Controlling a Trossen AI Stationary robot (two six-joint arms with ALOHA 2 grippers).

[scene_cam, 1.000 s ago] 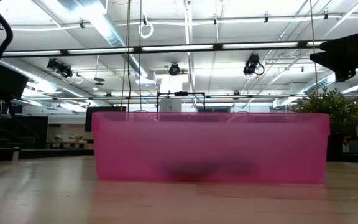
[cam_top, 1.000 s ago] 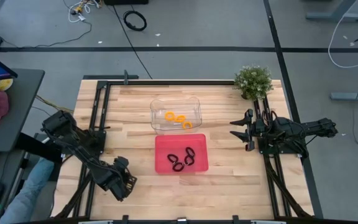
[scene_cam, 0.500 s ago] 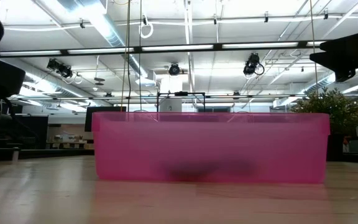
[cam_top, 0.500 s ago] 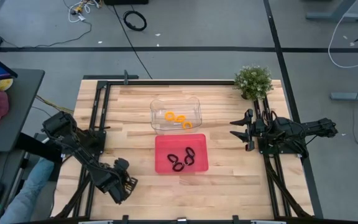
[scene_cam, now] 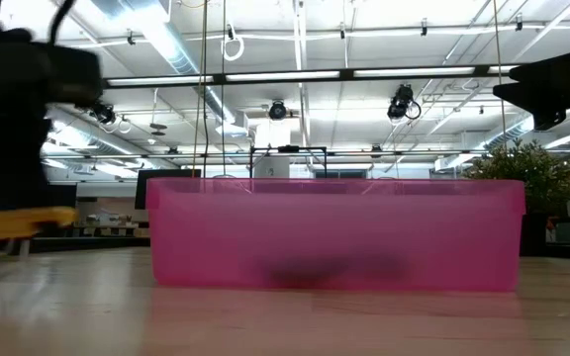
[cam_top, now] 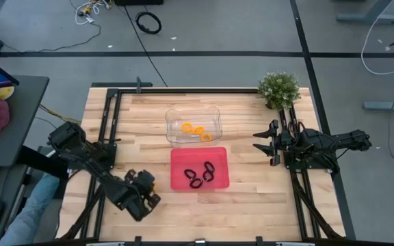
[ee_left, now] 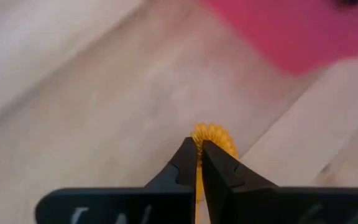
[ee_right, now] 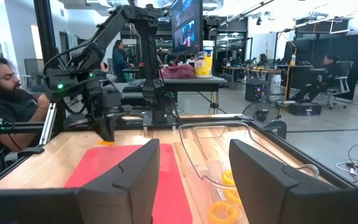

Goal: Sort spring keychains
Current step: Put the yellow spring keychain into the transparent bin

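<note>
My left gripper hangs over the near-left part of the table, left of the red tray, and is shut on an orange spring keychain. The red tray holds black spring keychains. Behind it, the clear tray holds orange spring keychains. My right gripper waits open at the table's right side, its fingers pointing toward the trays with nothing between them. My left gripper pinches the orange keychain between its two fingertips, on the near part of the coil's rim. The rest of the coil sticks out beyond the tips. In the low view the keychain hangs about level, clear of the tabletop.
A potted plant stands at the far right corner. Black frame rails run along the table's left and right sides. A person sits beyond the table's left side, with a knee by the near-left corner.
My left gripper has moved toward the table's right edge, nearer the red tray, and has turned. It now shows at the left of the low view with the orange keychain lifted clear of the table.
</note>
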